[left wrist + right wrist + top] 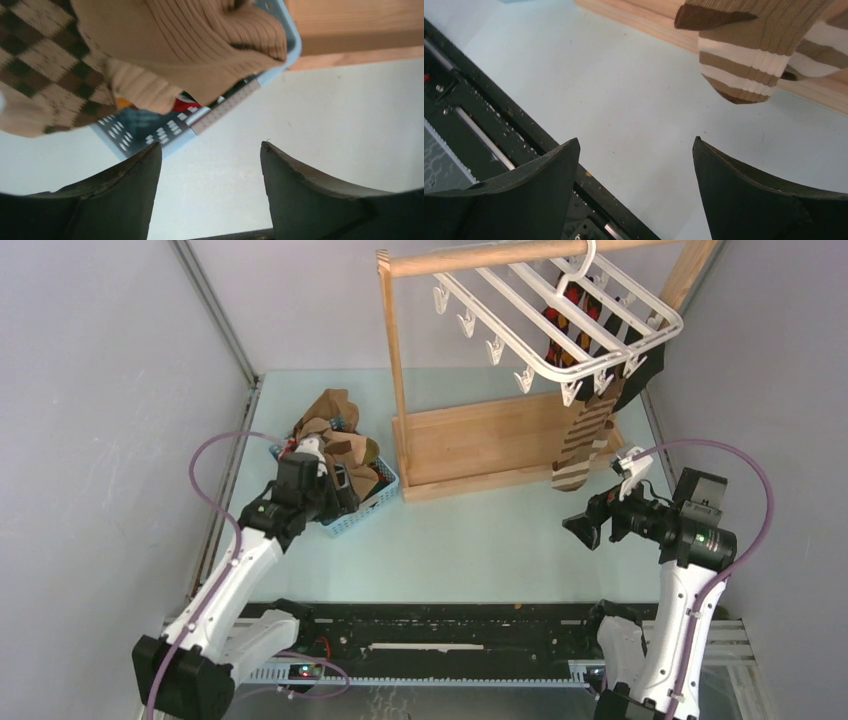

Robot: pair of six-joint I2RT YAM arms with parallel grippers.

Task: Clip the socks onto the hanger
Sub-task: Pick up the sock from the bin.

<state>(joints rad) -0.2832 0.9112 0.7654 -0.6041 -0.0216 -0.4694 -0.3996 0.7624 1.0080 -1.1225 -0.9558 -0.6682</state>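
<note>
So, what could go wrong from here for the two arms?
1. The socks lie heaped in the blue basket; the open left gripper may catch two together or drag the basket.
2. The striped sock hangs just ahead of the open right gripper, which might snag it.

grey walls (pixel 100 390) w/ pale blue table (pixel 480 540).

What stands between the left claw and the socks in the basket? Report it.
The basket's side does. The left claw stands open just short of the blue basket, and the tan sock drapes over its rim toward the claw. Table and the basket's side show between them.
</note>
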